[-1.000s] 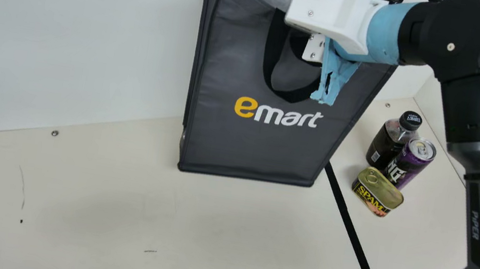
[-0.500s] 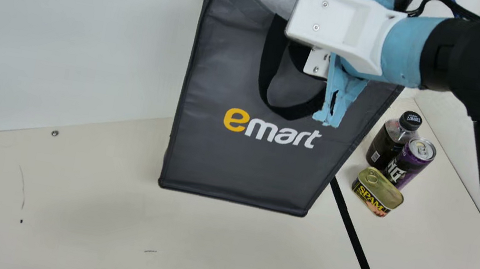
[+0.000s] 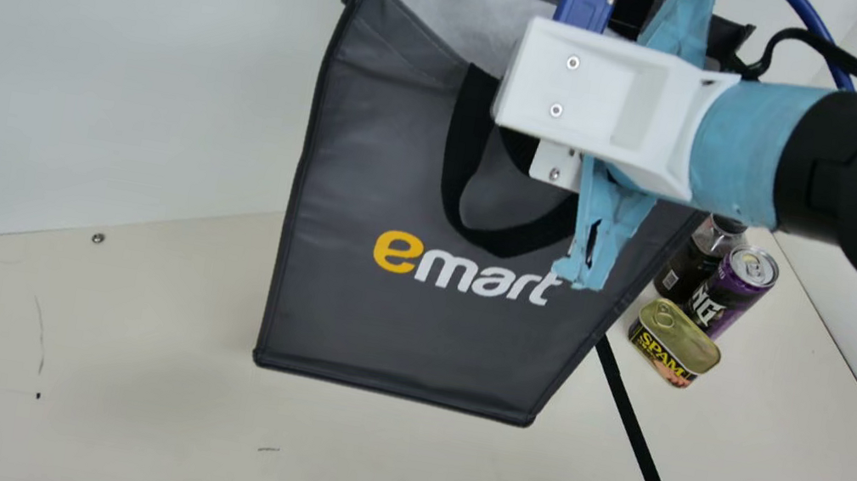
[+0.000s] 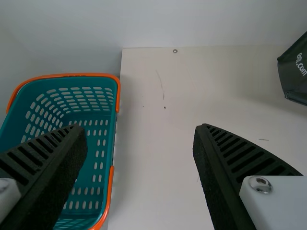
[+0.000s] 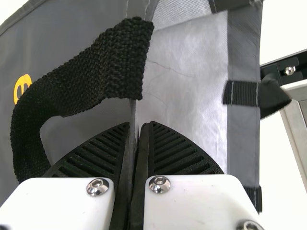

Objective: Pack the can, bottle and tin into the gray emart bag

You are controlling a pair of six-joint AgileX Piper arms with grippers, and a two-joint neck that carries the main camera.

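Right pincer (image 3: 588, 102) clamped on wall of gray emart bag (image 3: 397, 330), near its rim; black handle (image 5: 91, 72) just beside ribbed fingers; can (image 3: 734, 293), bottle (image 3: 687, 264), tin (image 3: 677, 338) grouped on table (image 3: 151, 420), lower than right pincer and to its right; left pincer (image 4: 140, 128) with fingers apart, table beneath; teal basket (image 4: 67, 75) off to one side.

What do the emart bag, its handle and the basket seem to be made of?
Emart bag: probably coated synthetic fabric, faintly glossy, judging by soft creases and bound edges. Handle: woven webbing, dull black, coarse weave showing. Basket: likely molded plastic, smooth teal with orange trim, regular slots.
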